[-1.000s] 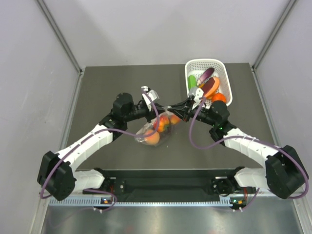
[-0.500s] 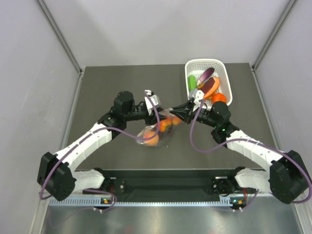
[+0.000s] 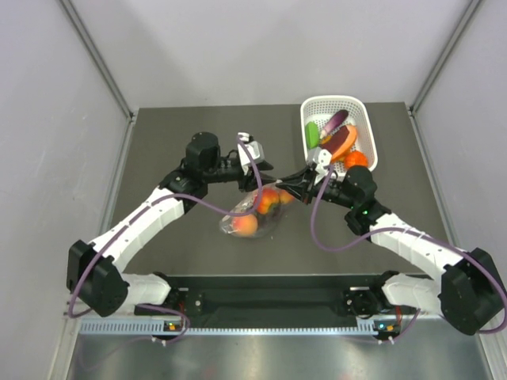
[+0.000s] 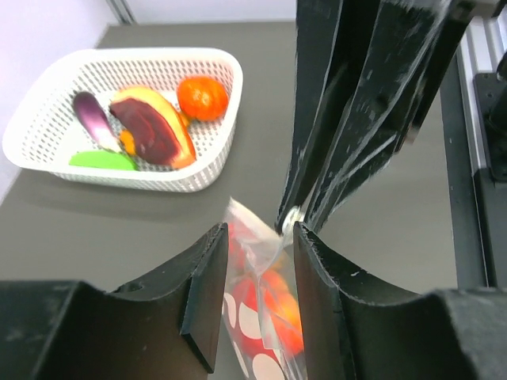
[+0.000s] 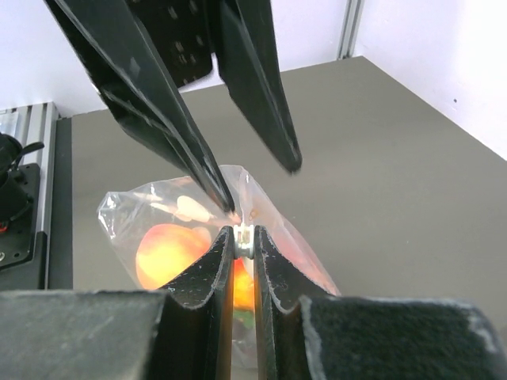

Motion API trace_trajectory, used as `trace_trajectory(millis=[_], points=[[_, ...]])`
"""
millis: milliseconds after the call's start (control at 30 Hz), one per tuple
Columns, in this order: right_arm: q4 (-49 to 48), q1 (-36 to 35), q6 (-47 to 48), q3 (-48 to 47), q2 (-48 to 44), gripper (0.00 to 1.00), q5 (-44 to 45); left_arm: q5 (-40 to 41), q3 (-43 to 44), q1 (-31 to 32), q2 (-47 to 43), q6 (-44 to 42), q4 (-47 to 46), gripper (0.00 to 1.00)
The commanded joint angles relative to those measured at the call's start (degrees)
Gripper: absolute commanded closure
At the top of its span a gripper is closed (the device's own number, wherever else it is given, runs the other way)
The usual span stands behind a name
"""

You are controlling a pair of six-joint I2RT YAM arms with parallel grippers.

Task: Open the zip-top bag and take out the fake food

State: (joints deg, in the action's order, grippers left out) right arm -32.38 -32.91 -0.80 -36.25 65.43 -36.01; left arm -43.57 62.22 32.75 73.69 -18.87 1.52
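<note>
Clear dotted bag (image 3: 255, 210), plastic fruit (image 3: 247, 226) inside, mid surface (image 3: 158, 158), top lifted | right end effector (image 3: 291, 185) clenched on zip tab (image 5: 244, 233) | left end effector (image 3: 268, 169) has swung back, open astride bag edge | unzipping seems underway

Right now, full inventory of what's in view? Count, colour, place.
zip-top bag: 1, clear with white dots, mid-table between the pincers
fake food: several, peach-orange and red-orange, inside the bag; exact count unclear
basket: 1, white lattice, far right of the table
eggplant: 1, purple, in the basket
green vegetable: 1, green, in the basket
slice: 1, dark red with yellow edge, in the basket
round fruit: 1, orange, in the basket
table: 1, dark grey
arms: 2, white and black, purple cables
left pincer: 1, black, open around the bag's top
right pincer: 1, black, shut on the bag's top edge
</note>
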Motion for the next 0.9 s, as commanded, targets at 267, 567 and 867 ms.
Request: trace_trajectory(millis=[267, 567, 867], points=[[0.4, -0.5, 2.8, 0.5, -3.9, 1.0, -1.3, -3.4, 0.6, -0.2, 0.1, -6.4, 4.3, 0.54], [0.9, -0.5, 3.0, 0.1, -3.3, 1.0, -2.3, -5.2, 3.3, -0.1, 3.7, -6.4, 4.8, 0.54], [1.9, -0.5, 3.4, -0.1, -3.4, 1.0, -2.4, -8.2, 2.9, -0.1, 3.9, -6.9, 4.0, 0.75]])
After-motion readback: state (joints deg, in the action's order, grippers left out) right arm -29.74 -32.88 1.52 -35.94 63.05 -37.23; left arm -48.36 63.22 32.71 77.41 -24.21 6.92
